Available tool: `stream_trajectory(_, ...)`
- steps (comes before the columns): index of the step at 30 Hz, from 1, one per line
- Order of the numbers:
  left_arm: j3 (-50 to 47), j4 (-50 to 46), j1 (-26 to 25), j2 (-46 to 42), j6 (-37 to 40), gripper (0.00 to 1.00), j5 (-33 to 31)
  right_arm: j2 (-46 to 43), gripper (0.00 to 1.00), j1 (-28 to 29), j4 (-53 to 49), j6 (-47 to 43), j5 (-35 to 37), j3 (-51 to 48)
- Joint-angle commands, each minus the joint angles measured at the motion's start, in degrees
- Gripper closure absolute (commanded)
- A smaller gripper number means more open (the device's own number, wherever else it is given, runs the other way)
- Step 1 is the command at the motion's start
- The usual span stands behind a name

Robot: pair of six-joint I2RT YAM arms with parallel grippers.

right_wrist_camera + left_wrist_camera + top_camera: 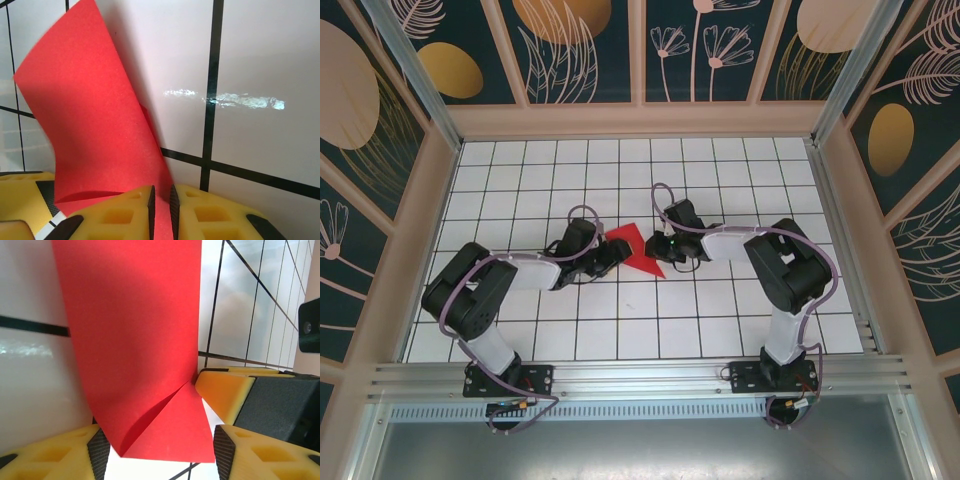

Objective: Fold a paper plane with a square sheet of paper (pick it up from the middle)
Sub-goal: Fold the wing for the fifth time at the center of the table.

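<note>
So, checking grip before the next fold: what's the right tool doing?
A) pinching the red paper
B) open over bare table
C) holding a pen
A: the right tool has its jaws nearly shut with the red paper between them.

The square sheet of paper (pixel 135 340) is thin, smooth, matt red. Under it the table (pixel 260 60) is glossy white. The right gripper (pixel 161 202) has fingers (pixel 215 215) of matt yellow plastic.
</note>
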Motion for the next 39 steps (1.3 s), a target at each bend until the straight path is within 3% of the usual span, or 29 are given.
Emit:
stream_trajectory(1,2.7,-1.7,-0.4,0.8,2.2,0.45,-0.2,0.2,0.79,0.1,-0.6,0.4,-0.9,-1.9)
stream_trajectory(5,3.8,-2.2,-0.5,2.7,2.5,0.59,-1.0,-0.9,0.79,0.1,0.1,-0.6,-1.0,-2.5)
stream_trajectory(8,4.2,-2.9,-0.5,2.7,2.5,0.74,-2.0,-3.0,0.78,0.2,0.7,-2.7,-0.1,-2.9)
stream_trajectory(13,4.7,-4.7,-0.5,2.4,2.6,0.92,-3.0,-9.4,0.66,0.4,2.9,-8.1,7.0,-4.4)
stream_trajectory(18,5.1,-5.2,-0.5,1.8,1.0,0.95,-2.4,-14.9,0.56,4.3,9.5,-16.5,15.4,-8.8)
stream_trajectory(22,5.5,-6.7,-0.5,1.5,-0.3,0.96,-2.6,-16.8,0.58,9.1,18.8,-25.1,22.1,-14.6)
stream_trajectory(26,6.6,-8.8,-0.5,-0.7,-0.9,0.95,-2.7,-16.8,0.58,11.3,27.9,-30.5,21.0,-19.3)
stream_trajectory(33,8.6,-11.2,-0.5,-1.1,-1.1,0.94,-2.6,-12.7,0.58,16.1,34.3,-40.2,22.3,-20.9)
stream_trajectory(39,9.5,-12.3,-0.5,-1.1,-1.2,0.94,-3.0,-9.5,0.6,17.5,38.3,-43.3,23.2,-21.9)
